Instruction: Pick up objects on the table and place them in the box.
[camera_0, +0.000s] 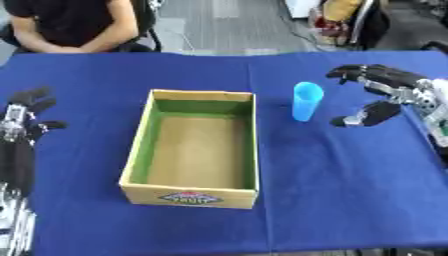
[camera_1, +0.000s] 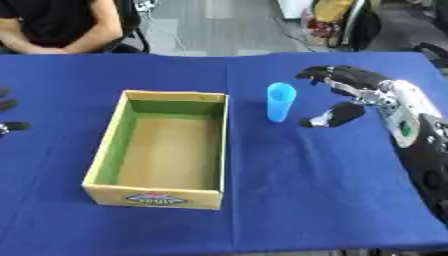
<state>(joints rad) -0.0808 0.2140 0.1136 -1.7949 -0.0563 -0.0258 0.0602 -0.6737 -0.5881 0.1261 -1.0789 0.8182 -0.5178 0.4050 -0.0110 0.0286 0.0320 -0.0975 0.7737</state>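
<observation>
**Cup upright beside the box, right robot hand spread near it**

A blue cup (camera_0: 306, 101) stands upright on the blue surface (camera_0: 350, 190), just right of the open cardboard box (camera_0: 194, 147). Right of the cup, not touching, the right robot hand (camera_1: 354, 92) hangs with fingers and thumb spread, holding nothing. Left of the box, the left robot hand (camera_0: 26, 112) rests open, empty.

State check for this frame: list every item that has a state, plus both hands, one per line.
blue cup: upright on the blue tablecloth, right of the box, not held.
box: open on top, nothing visible inside.
right hand: open, fingers and thumb spread toward the cup, apart from it.
left hand: open, idle at the left edge, holding nothing.
</observation>
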